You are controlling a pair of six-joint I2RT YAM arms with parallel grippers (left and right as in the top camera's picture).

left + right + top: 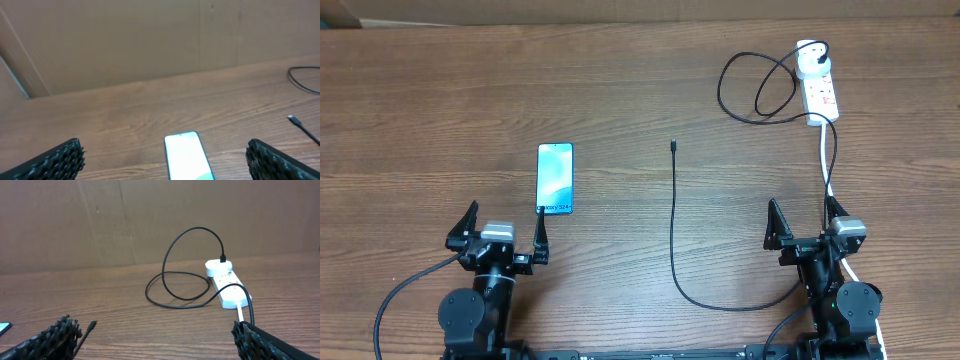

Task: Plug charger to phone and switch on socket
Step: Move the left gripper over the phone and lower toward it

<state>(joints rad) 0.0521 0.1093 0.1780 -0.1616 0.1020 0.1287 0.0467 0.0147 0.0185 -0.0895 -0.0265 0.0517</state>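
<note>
Empty, wide open: left claw (506,212), right claw (802,205). Limp light charger (672,220); I'd pinch its stiff tip (674,145), three o'clock of phone (555,178).

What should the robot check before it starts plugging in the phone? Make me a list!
1. Left gripper open and empty: ok.
2. Right gripper open and empty: ok.
3. Phone lying flat, screen up and lit: ok.
4. Charger's connector tip lying free on the table, apart from the phone: ok.
5. White adapter sitting on the socket: ok.
6. Socket switched on: cannot tell, the switches are too small to read.
</note>
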